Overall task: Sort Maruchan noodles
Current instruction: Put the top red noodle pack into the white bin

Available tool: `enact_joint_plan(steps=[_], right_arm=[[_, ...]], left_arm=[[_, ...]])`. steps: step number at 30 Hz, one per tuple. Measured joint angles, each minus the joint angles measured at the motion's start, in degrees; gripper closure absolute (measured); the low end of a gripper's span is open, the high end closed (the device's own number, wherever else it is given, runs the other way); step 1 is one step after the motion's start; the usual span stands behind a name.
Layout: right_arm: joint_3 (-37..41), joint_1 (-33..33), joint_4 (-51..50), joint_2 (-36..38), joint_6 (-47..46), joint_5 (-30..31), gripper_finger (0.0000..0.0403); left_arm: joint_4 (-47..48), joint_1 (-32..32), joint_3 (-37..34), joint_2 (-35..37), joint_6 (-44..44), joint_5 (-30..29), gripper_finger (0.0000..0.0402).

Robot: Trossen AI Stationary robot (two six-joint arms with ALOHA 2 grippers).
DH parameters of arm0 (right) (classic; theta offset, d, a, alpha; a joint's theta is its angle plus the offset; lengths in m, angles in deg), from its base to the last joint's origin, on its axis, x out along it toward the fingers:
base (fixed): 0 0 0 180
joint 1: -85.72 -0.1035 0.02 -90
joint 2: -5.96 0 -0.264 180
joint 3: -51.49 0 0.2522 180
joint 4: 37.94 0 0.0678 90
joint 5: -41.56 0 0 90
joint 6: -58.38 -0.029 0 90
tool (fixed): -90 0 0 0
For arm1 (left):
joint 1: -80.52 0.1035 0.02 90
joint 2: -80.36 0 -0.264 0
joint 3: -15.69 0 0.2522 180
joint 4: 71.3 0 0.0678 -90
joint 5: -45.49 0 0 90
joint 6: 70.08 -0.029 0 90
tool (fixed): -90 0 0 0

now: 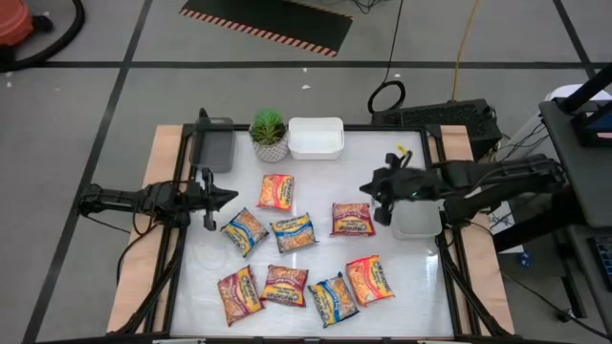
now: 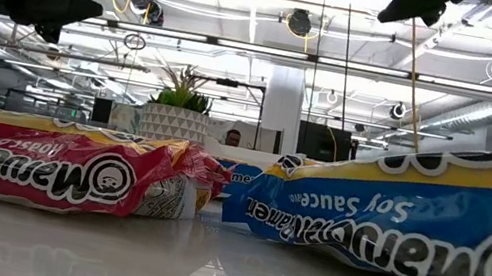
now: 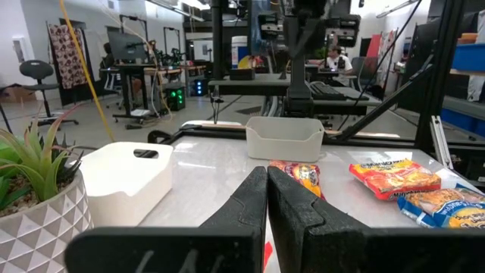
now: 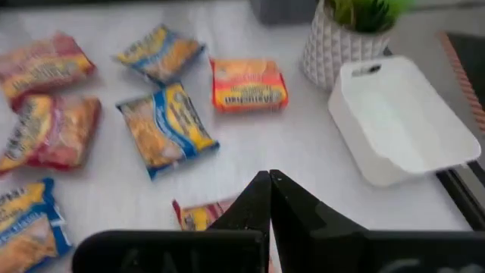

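Observation:
Several Maruchan noodle packets lie flat on the white table top, among them an orange one, two blue-trimmed ones and a red one. More packets lie in a row near the front edge. My left gripper is shut and level at the table's left side, holding nothing. My right gripper is shut and raised above the table's right part, tipped downward. In its wrist view the shut fingers hang over a packet without touching it.
A grey tray, a potted green plant and a white tray stand along the far edge. Another white tray sits at the right edge under my right arm. Bare table top lies between the far trays and the packets.

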Motion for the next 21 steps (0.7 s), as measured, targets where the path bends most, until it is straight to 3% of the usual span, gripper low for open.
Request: enact_joint_plan(steps=[10,16,21], right_arm=[[-5.06,-6.21,-14.43,-8.12,-12.62,-0.44,0.0387],[-5.06,-9.65,-20.27,-9.95,-21.21,-2.09,0.0332],[-5.06,-12.35,-20.61,-12.76,-22.08,-3.52,0.028]], left_arm=[[0.0,-0.01,0.0,0.0,0.0,-0.01,0.0382],[0.0,0.01,0.02,0.0,0.0,-0.01,0.0382],[-0.02,0.01,0.0,0.0,0.0,-0.01,0.0382]])
